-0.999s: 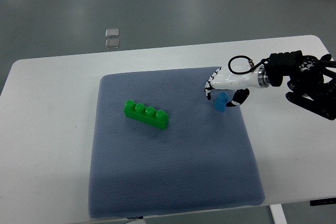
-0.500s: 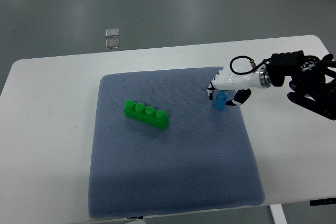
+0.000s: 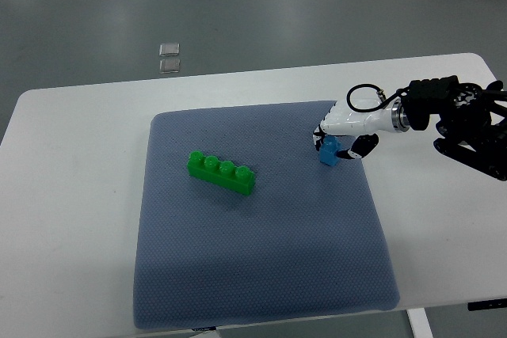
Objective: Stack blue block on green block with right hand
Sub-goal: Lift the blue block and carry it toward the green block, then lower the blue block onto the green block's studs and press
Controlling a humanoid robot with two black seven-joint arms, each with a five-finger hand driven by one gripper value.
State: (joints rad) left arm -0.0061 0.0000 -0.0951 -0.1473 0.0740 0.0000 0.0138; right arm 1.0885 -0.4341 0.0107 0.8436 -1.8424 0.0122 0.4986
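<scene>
Counter: white, smooth, rounded corners; fills most of the frame; its lower edge and left side run out of the picture.
Mat: blue-grey, dotted woven texture, roughly square with soft corners; lies in the middle of the counter; its bottom edge is nearly cut off by the frame.
Right arm: black, jointed, enters from the right edge at mid-height; its far part is cut off.
Right robot hand: white shell with black finger segments; fingers curl down around the blue block, grasping it; the fingertips are hard to make out.
Green block: glossy plastic, long, four round studs; left of centre on the mat, well apart from the hand.
Blue block: small, light blue plastic; at the mat's upper right; top partly hidden under the hand.
</scene>
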